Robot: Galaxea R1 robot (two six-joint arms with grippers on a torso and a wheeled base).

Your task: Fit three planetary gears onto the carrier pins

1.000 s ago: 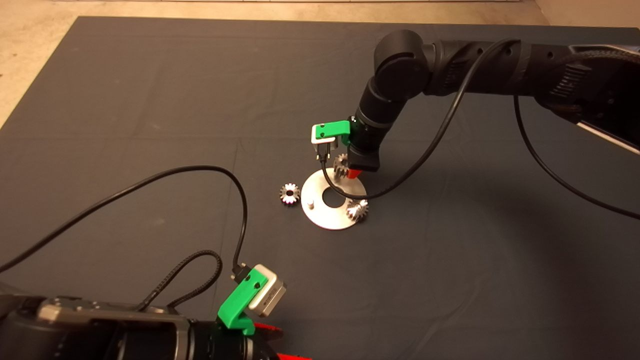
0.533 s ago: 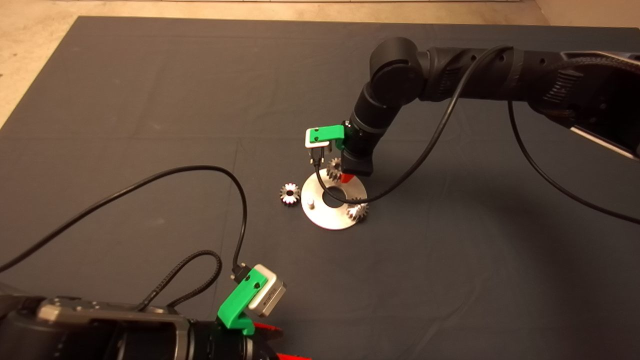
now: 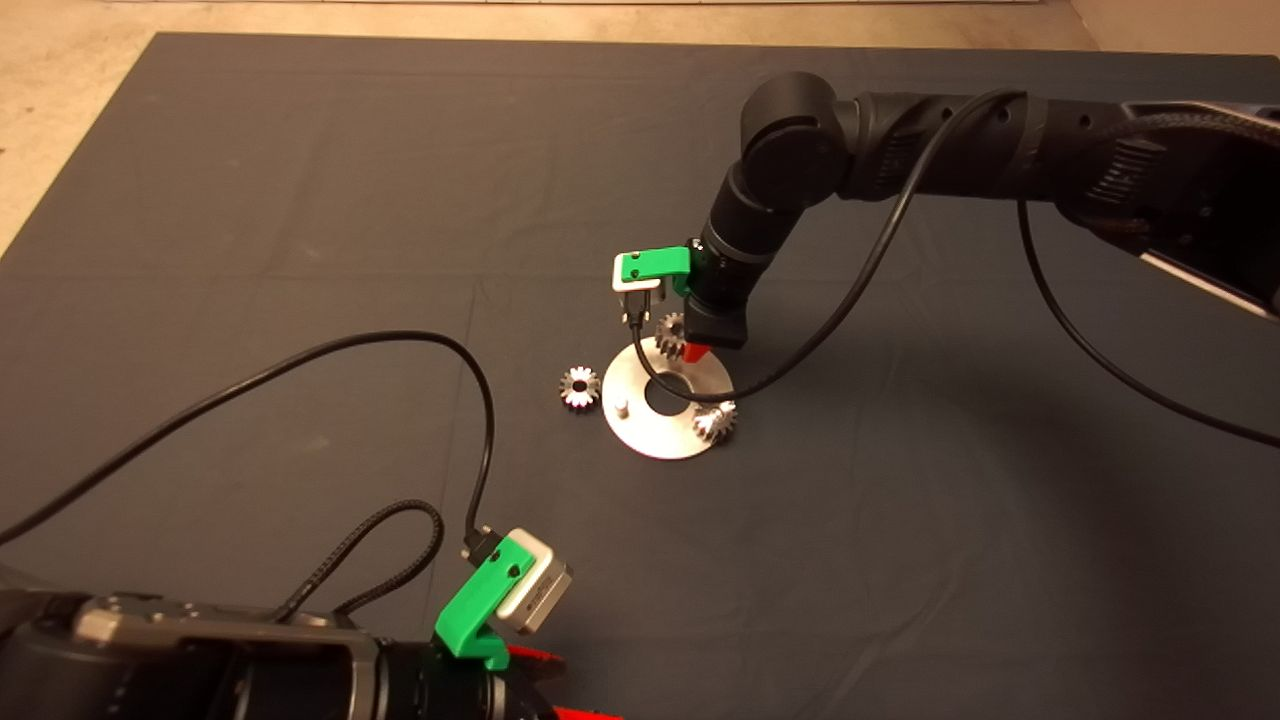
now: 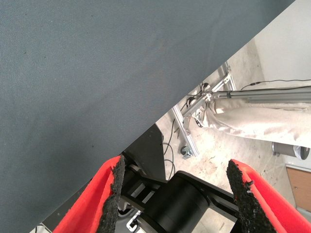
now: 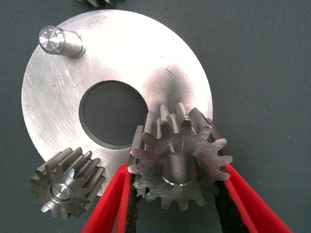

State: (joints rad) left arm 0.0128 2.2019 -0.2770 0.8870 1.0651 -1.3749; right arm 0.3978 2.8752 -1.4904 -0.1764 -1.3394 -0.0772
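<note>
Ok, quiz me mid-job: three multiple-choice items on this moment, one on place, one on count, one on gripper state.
1. Where is the loose gear?
A. On the mat beside the disc
B. In the disc's hole
C. In the left gripper

2. How many pins stand bare?
A. None
B. One
C. Three

3. The right gripper is:
A. Open, empty
B. Shut on a gear
C. Out of view

Key: 1 A, it lies on the mat off the disc's rim. 2 B, only one pin shows uncovered. 3 B, its fingers clamp the held gear.

disc (image 3: 662,432) mid-mat | gear (image 3: 715,421) on its right pin | gear (image 3: 579,387) just left, on mat (image 3: 300,200)
</note>
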